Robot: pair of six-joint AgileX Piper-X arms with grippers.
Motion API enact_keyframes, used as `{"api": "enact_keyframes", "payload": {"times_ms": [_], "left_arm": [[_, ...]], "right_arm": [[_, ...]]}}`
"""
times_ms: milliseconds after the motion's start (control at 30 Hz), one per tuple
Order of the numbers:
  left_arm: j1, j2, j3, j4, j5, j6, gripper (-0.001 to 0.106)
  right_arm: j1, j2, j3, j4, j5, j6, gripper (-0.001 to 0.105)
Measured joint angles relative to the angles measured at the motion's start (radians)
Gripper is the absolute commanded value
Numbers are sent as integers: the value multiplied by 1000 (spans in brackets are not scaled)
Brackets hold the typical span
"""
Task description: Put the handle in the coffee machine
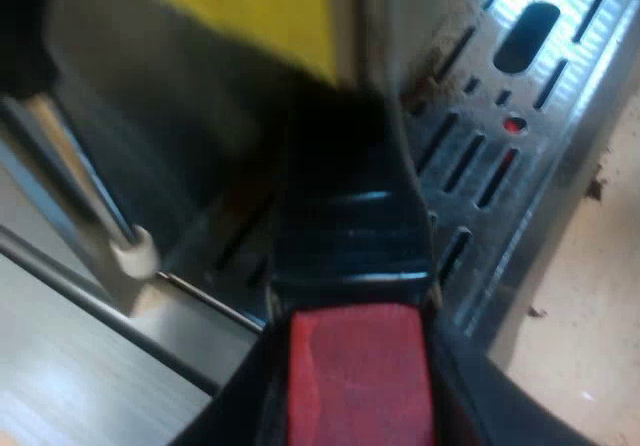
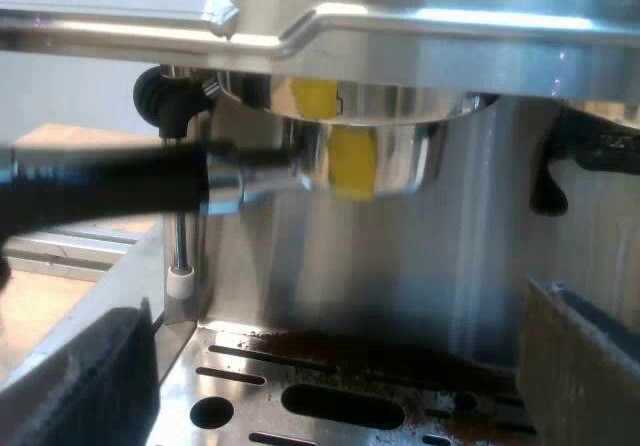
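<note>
Left end effector [image 1: 355,411] is clamping the holder handle [image 1: 345,236] under the "HOMEK"-lettered espresso machine [image 2: 450,56]; right end effector [image 2: 335,386] is gaping apart.

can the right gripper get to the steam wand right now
Probably yes: the right gripper is open facing the machine, and the steam wand hangs bare at its tip; the handle crosses only its upper part.

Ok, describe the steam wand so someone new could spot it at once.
Start at the espresso machine, at its steel front above the slotted drip tray. Beside the holder under the brew head hangs the steam wand: a thin upright metal tube with a white tip, unlike the holder's thick black handle.
</note>
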Motion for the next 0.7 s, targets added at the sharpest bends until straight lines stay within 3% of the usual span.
{"api": "enact_keyframes", "payload": {"times_ms": [700], "left_arm": [[1, -13, -20, 73, 20, 1, 0]], "right_arm": [[0, 0, 0, 0, 0, 0, 75]]}}
